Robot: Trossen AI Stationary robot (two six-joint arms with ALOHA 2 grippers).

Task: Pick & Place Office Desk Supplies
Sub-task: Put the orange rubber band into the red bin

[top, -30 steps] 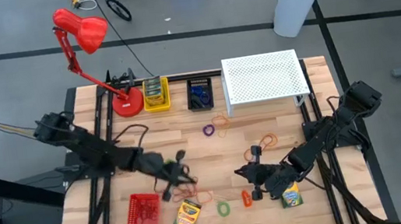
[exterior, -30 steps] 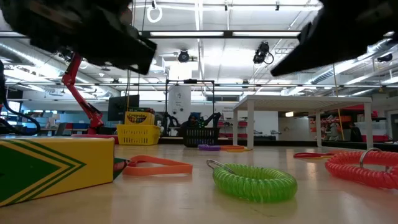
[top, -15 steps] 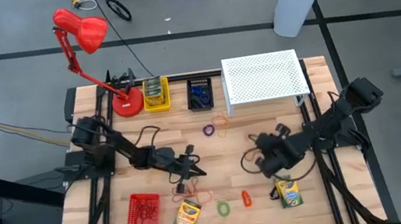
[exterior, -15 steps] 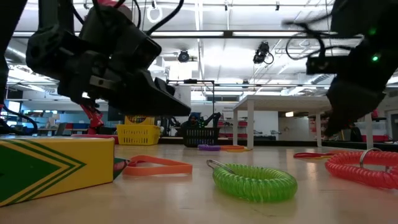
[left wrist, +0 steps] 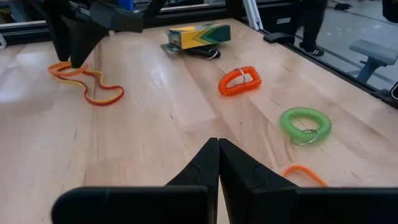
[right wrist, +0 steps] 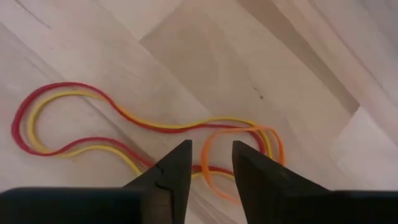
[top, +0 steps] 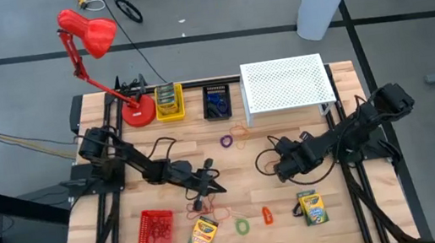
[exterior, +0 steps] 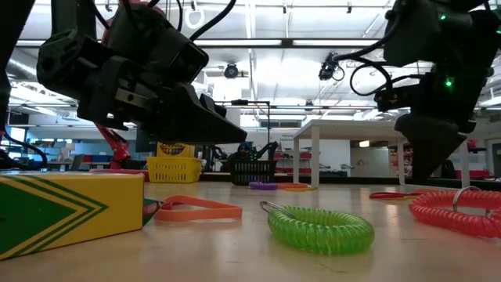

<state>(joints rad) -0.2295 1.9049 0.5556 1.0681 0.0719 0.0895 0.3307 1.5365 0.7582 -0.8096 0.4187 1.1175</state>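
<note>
My left gripper [top: 207, 189] is shut and hovers over bare wood left of centre; its joined fingertips [left wrist: 218, 144] show in the left wrist view. My right gripper [top: 278, 167] is open and points down at a tangle of red, yellow and orange rubber bands [right wrist: 143, 124] lying flat on the table. Its fingers [right wrist: 210, 165] stand on either side of the orange band's loop [right wrist: 211, 140]. Two crayon boxes [top: 203, 234] [top: 312, 208] lie flat near the near edge, with a green coil [top: 242, 226] and an orange coil [top: 266, 214] between them.
A red basket [top: 155, 232] sits at the near left. Along the far edge stand a red lamp [top: 90, 33], a yellow basket [top: 169, 103], a black basket [top: 216, 102] and a white perforated riser [top: 285, 86]. A purple loop [top: 226, 141] and more bands [top: 240, 131] lie mid-table.
My right gripper has moved from beside the orange coil and the right crayon box toward the far edge, and now stands over the rubber bands; the box is uncovered. My left gripper has shifted a little toward the right and far side, then held still.
</note>
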